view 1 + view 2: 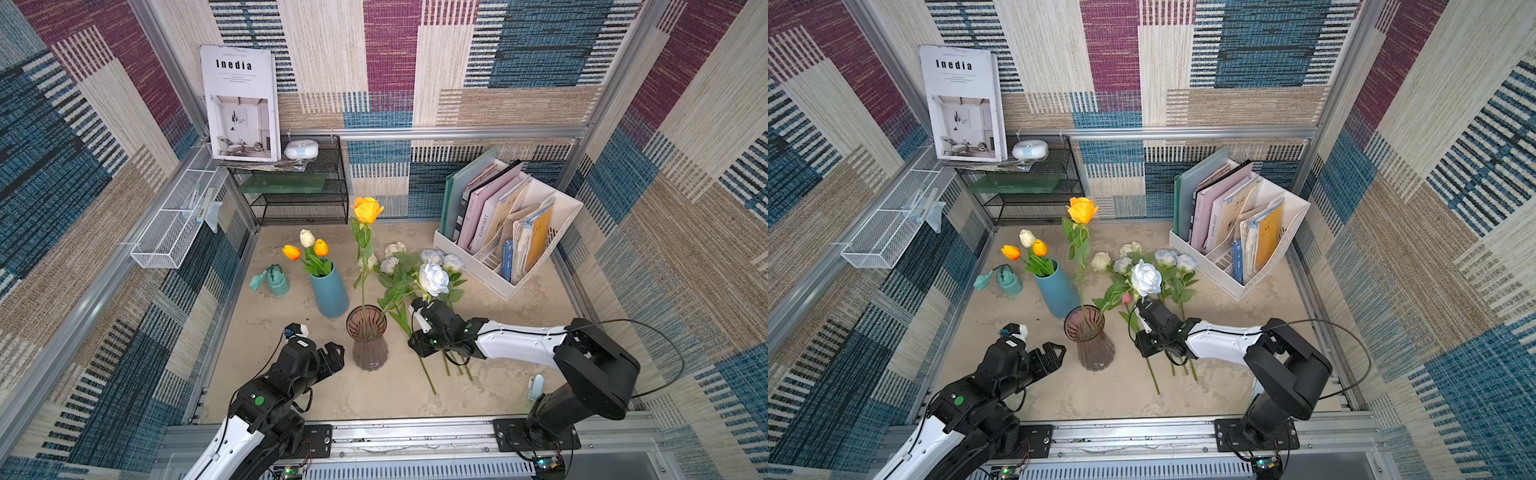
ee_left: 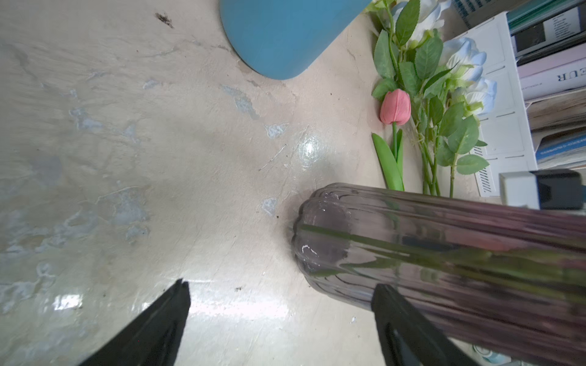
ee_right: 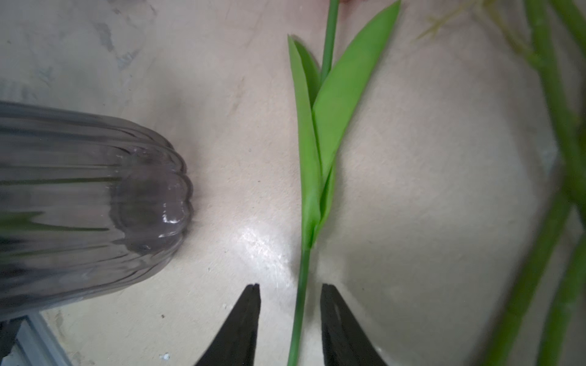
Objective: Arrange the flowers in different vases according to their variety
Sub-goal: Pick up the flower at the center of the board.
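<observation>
Green and thin, the stem of the pink tulip (image 3: 300, 304) is running up between the right jaws. They are standing apart on either side of it, with worktop showing in both gaps, so they are not yet pinching it. The tulip's long leaves (image 3: 320, 133) are fanning out just beyond the tips, and the ribbed purple vase (image 3: 95, 196) is filling the left of that wrist view. The left jaws are spread wide and holding nothing, hanging near the left side of the purple vase (image 1: 367, 338). That vase is standing at lower centre in both top views, with the yellow-orange rose (image 1: 366, 210) rising upright from it. Up and to the left, the blue vase (image 1: 330, 293) is holding three tulips (image 1: 307, 238), orange, white and yellow. The pink bloom (image 2: 395, 106) is lying on the worktop (image 1: 291, 386) right of the purple vase, just beside a cluster of white and pale-blue roses (image 1: 433, 278) that is spreading toward the white file box (image 1: 540, 266).
</observation>
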Robot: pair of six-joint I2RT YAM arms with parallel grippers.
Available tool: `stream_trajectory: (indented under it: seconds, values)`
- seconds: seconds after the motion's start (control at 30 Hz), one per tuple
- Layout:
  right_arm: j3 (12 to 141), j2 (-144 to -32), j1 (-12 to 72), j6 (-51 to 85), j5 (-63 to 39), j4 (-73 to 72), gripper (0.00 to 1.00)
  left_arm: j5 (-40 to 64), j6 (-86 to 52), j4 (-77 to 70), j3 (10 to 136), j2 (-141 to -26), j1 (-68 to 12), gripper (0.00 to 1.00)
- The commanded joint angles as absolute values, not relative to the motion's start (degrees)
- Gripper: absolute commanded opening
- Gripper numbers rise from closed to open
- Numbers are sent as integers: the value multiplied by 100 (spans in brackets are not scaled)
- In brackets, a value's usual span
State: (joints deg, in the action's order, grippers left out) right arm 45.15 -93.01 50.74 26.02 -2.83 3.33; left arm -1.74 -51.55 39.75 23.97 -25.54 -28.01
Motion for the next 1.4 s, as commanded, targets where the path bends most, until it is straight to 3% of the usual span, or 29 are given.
stream_trajectory:
  seconds: [0.0, 0.17, 0.43, 0.77, 1.03, 1.13, 1.37]
  values:
    - [4806, -9651, 5192, 2546, 274, 823, 36, -73, -5075, 3730, 2383, -2632, -2795, 93]
    - [5102, -10052, 5316, 2688, 913, 1319, 31, 387, -5039, 3330, 2313, -2842, -2786, 86]
    - [5033, -9879, 5312, 2871, 1146, 1436, 0, 921, -5173, 2683, 2114, -3085, -2777, 78]
    - [5066, -7986, 4976, 2979, 1761, 1664, 0, -143, -4992, 4285, 2951, -2330, -2777, 83]
    - [5956, -6476, 4771, 2517, 2605, 2042, 0, -53, -4739, 4717, 4097, -2290, -2782, 93]
    - [6240, -6073, 4772, 2125, 2246, 1736, 0, 177, -4605, 4648, 4543, -2440, -2777, 99]
    - [6915, -5854, 4772, 1797, 773, 1136, 0, 910, -4335, 4394, 5361, -2938, -2777, 99]
